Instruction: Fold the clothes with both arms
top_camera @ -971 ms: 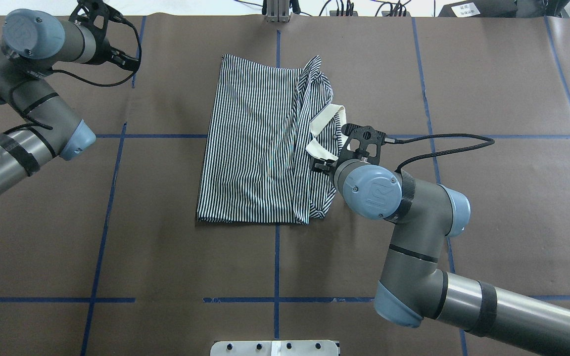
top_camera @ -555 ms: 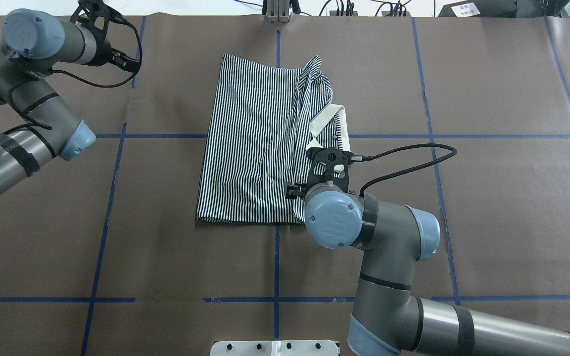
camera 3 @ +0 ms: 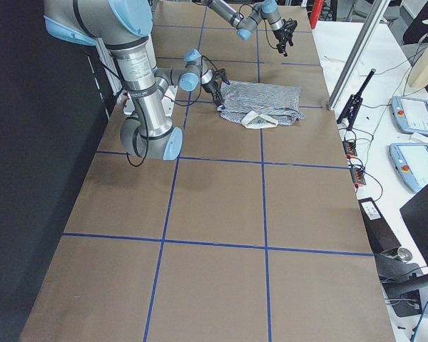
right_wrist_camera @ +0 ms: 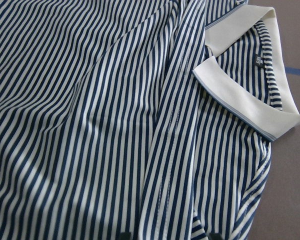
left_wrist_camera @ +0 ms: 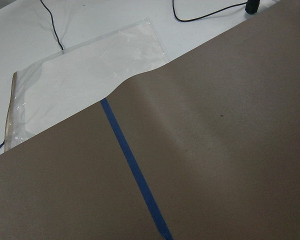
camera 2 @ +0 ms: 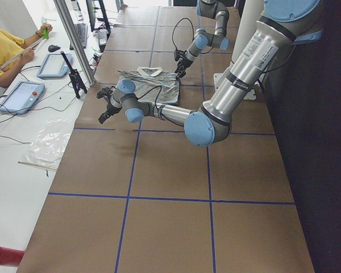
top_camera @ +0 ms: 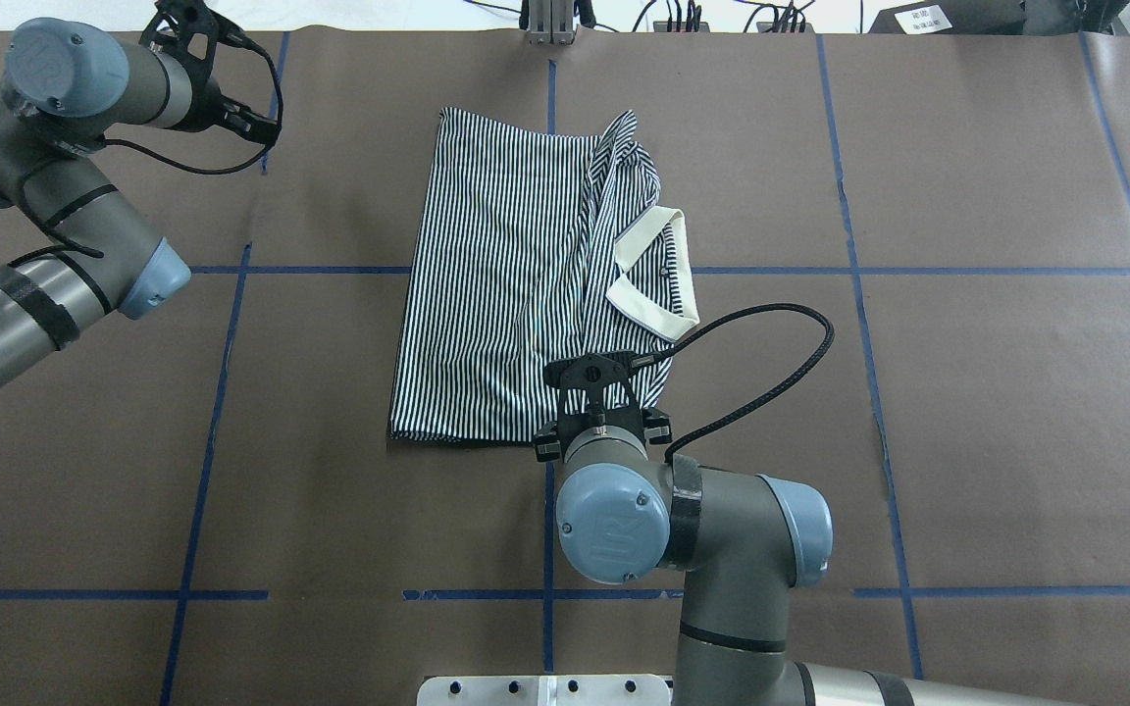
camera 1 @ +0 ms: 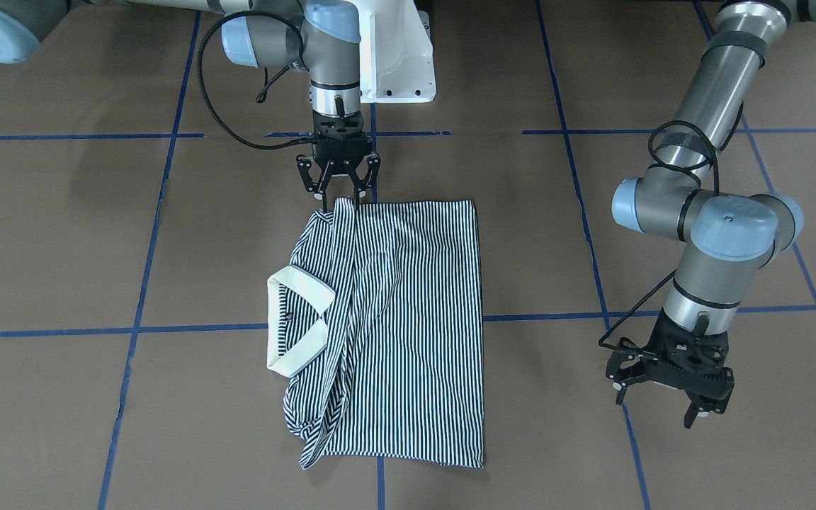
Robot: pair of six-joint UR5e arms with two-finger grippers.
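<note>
One short-sleeved polo shirt with thin navy-and-white stripes (top_camera: 506,284) lies folded in the middle of the brown paper-covered table (top_camera: 967,392), with its cream collar (top_camera: 648,275) toward the robot's right. The black right gripper (camera 1: 341,202) stands at the shirt's near edge with its fingers apart. The black left gripper (camera 1: 656,411) is also spread, over bare table well apart from the shirt.

The one mark that can be read is the UR emblem on the light-blue joint cap (top_camera: 614,534) of the right arm, just behind the right gripper (camera 1: 341,200) on the robot's side. A white label (top_camera: 926,16) sits on a dark box (top_camera: 957,18), well beyond that claw and off to its right. Its dark print is too small to read.
</note>
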